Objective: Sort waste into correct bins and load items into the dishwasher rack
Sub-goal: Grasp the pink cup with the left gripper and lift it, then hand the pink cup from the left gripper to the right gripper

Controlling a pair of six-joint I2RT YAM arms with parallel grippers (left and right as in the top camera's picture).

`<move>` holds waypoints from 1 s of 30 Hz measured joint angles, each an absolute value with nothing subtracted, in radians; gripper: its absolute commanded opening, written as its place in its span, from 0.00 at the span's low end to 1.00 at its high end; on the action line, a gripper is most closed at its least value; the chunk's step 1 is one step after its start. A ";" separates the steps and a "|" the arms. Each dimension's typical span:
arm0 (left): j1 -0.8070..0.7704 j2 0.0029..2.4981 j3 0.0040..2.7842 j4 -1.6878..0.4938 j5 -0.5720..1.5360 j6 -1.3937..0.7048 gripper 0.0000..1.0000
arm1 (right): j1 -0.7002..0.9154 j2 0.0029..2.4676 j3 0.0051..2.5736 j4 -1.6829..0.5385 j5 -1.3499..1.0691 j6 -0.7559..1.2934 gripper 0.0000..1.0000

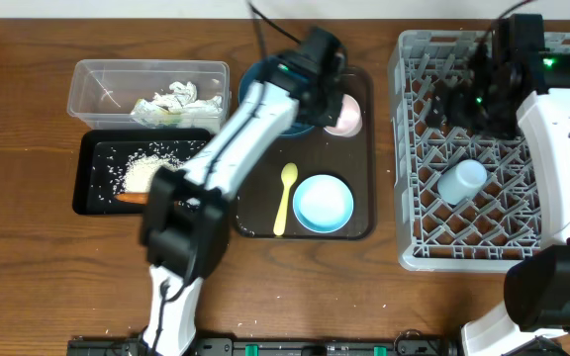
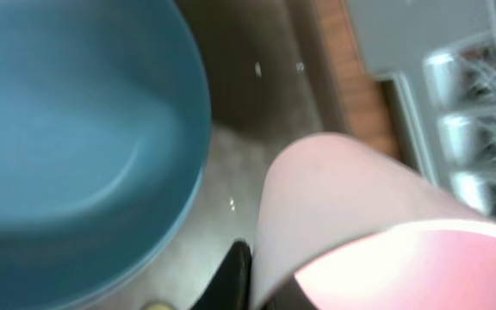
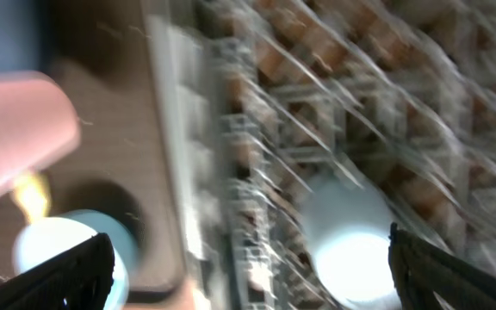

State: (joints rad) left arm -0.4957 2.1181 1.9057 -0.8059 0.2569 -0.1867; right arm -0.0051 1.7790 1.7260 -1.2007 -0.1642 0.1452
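Top-down overhead; close wrist views share pink cup (image 2: 360, 224).

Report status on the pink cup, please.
Left gripper holding the round pink cup. Right gripper open over the grey lattice rack. Large dark blue bowl close beside cup.

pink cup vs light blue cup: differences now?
Place: the pink cup is held over the brown tray beside the dark blue bowl; the light blue cup is in the dishwasher rack. Pose: the light blue cup lies on its side; the pink cup's pose is unclear, half hidden by the left arm. Both: small plain cups.
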 measured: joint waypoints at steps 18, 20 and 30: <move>-0.134 2.008 1.906 -0.884 1.320 -0.125 0.06 | 0.111 1.779 1.720 -0.912 -1.047 -0.224 0.98; -0.134 2.008 1.906 -0.884 1.391 -0.118 0.06 | 0.120 1.779 1.720 -0.883 -1.098 -0.242 0.97; -0.176 2.008 1.906 -0.884 1.515 -0.103 0.06 | 0.193 1.779 1.719 -0.743 -1.188 -0.271 0.88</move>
State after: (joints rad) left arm -0.1757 2.0075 1.9060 -0.8841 1.5154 -0.1032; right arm 0.1932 1.7790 1.7191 -0.7433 -1.1881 -0.2707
